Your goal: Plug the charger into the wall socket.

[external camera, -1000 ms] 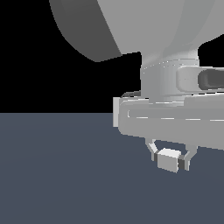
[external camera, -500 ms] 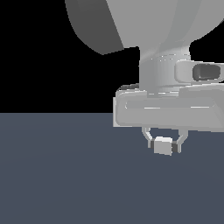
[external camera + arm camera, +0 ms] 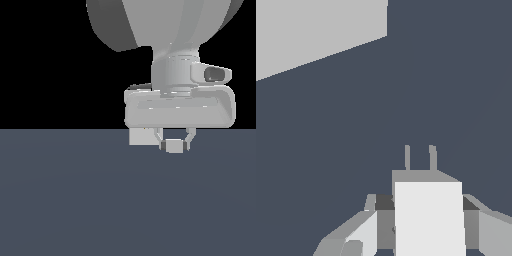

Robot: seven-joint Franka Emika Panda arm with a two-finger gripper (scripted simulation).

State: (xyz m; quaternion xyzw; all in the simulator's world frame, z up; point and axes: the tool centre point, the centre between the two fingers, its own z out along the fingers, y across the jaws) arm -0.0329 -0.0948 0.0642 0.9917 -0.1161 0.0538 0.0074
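The charger [image 3: 428, 220] is held in the gripper [image 3: 421, 225], and in the wrist view it is the nearest thing: a plain off-white block with one finger [image 3: 353, 235] on each side of it. The gripper is pinching the charger between these fingers. Two thin prongs [image 3: 419, 157] stand out from the far face of the block and point away from the camera, over the dark grey counter [image 3: 456, 90].

In the exterior view the same charger [image 3: 174, 146] hangs under the wide grey hand of the arm, with the gripper [image 3: 174, 145] closed on its two sides, and it appears lifted above the counter [image 3: 75, 200], not resting on it.

Further away in the wrist view, a part of the wall socket [image 3: 316, 30] shows as a big flat pale panel. It is well apart from the prongs and it lies to one side of the line in which they point. In the exterior view, the wall socket [image 3: 140, 137] is a small white square just beside the gripper, on the exterior view's left, partly hidden by the hand.

So the grasp and the lift seem done. What is left, by judgement, is to bring the prongs in line with the centre of the socket and to push them in. The holes of the socket are not visible here.
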